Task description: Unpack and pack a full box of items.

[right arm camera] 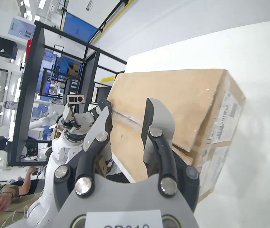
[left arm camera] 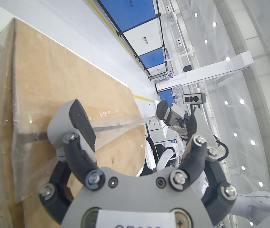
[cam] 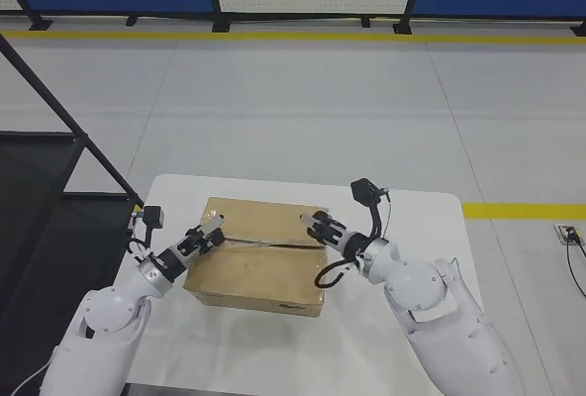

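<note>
A brown cardboard box (cam: 263, 272) lies on the white table (cam: 422, 327), its top flaps closed along a middle seam (cam: 268, 244) under clear tape (left arm camera: 116, 126). My left gripper (cam: 211, 238) is open at the box's left end, level with the seam; one finger (left arm camera: 81, 124) lies against the top edge there. At the right end of the seam my right gripper (cam: 313, 226) is open too, one finger (right arm camera: 155, 119) over the box top (right arm camera: 172, 88). Below it the far flap's corner (right arm camera: 189, 148) stands slightly lifted. Each wrist view shows the other gripper across the box (left arm camera: 61, 81).
A black metal frame with dark panels (cam: 36, 198) stands just off the table's left side. Bare tabletop lies in front of the box and to its right. A shipping label (right arm camera: 225, 119) is stuck on the box's end face.
</note>
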`<state>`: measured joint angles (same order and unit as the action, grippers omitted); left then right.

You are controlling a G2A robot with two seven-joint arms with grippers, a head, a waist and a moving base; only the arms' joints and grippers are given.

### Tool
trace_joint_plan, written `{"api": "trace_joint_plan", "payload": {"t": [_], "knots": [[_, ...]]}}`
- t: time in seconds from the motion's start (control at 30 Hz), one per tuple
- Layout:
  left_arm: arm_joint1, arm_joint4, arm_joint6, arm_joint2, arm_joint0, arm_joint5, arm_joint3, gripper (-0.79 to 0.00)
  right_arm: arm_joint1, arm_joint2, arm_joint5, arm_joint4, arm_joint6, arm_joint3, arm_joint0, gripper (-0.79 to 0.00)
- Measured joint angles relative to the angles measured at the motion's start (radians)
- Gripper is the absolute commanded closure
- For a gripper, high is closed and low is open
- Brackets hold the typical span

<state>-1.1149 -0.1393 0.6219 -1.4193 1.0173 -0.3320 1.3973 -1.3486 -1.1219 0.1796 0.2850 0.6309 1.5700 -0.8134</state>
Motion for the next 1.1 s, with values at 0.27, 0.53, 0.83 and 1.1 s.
{"api": "trace_joint_plan", "payload": {"t": [0.27, 0.53, 0.83, 1.1], "knots": [[0.001, -0.004, -0.008, -0.002, 0.008, -0.002, 0.006, -0.785, -0.036, 0.089, -0.048, -0.147, 0.141, -0.307, 0.217, 0.000], [0.001, -0.008, -0.012, 0.000, 0.003, -0.001, 0.003, -0.785, -0.050, 0.162, -0.055, -0.118, 0.260, -0.429, 0.303, 0.000], [0.001, -0.005, -0.010, 0.006, -0.010, -0.002, -0.007, -0.785, -0.041, 0.182, -0.011, -0.025, 0.315, -0.422, 0.294, 0.000], [0.005, -0.005, -0.011, -0.015, -0.007, 0.000, -0.010, -0.785, -0.046, 0.167, 0.000, -0.082, 0.248, -0.398, 0.260, 0.000]]}}
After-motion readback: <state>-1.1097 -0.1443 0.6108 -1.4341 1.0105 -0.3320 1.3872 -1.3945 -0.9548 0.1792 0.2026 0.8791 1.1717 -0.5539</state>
